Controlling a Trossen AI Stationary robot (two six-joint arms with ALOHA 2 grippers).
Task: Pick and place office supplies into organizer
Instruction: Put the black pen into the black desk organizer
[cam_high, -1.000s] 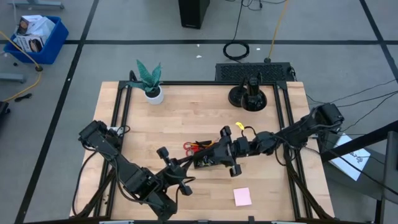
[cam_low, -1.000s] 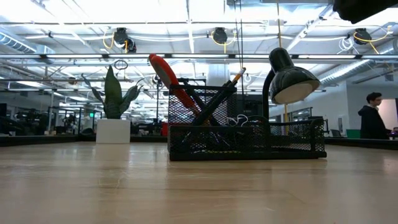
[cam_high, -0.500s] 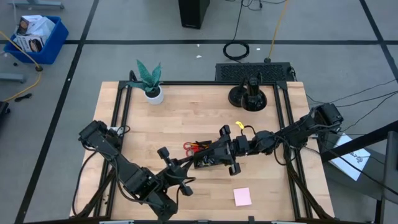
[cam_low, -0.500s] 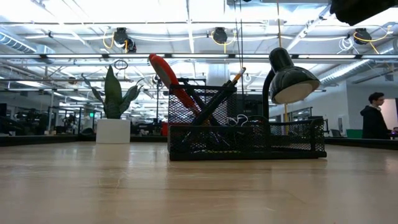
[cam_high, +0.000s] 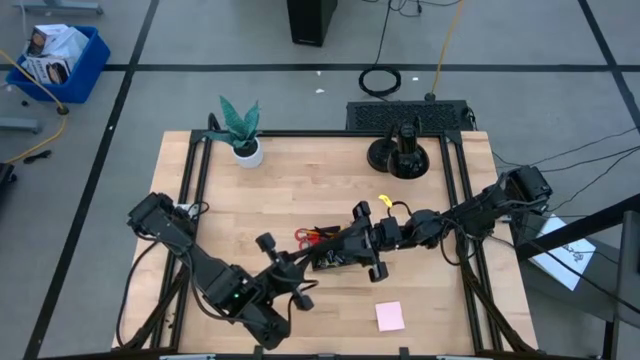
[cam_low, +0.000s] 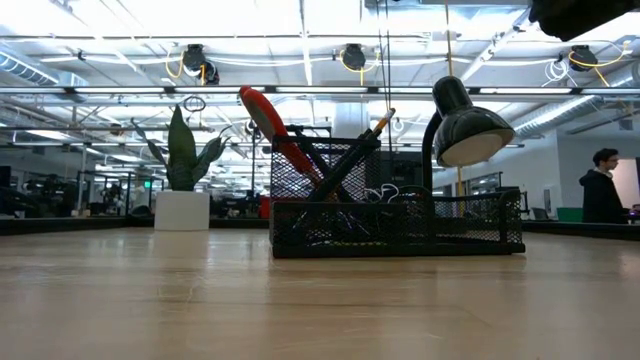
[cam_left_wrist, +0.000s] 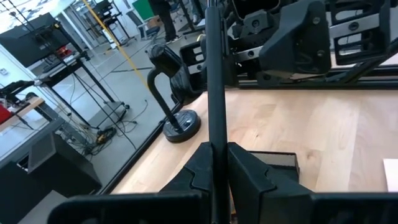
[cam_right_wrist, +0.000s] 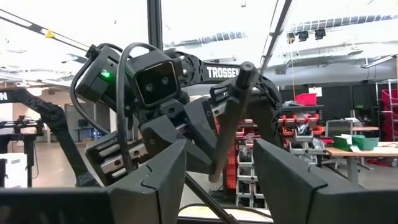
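Barely anything has shifted since a second ago: the left arm has nudged a touch toward the organizer (cam_high: 335, 256), while the right arm, the organizer and the pink sticky-note pad (cam_high: 390, 316) sit exactly where they were. The left end effector (cam_left_wrist: 217, 163) is pressed together on a slim black pen (cam_left_wrist: 216, 93), which runs straight out between its fingers toward the right arm. In the right wrist view that same pen (cam_right_wrist: 227, 124) rises between the right end effector's (cam_right_wrist: 217, 177) two fingers, which stand wide apart on either side of it without clearly touching it. From above, the right end effector (cam_high: 352, 243) hovers right over the organizer, and the left end effector (cam_high: 283, 272) sits just beside the organizer's edge, on the side away from the right arm. The organizer is a low black mesh tray in the middle of the worktop (cam_high: 300, 190), and in the low view it (cam_low: 395, 225) already carries the red-handled scissors (cam_low: 275, 125) leaning handle-up, with an orange pencil (cam_low: 378, 126) and dark pens crossed beside them in its taller cup section. The pink pad lies flat on the worktop, well apart from both end effectors, nearer the front edge. A desk lamp (cam_low: 460, 125) stands behind the organizer.
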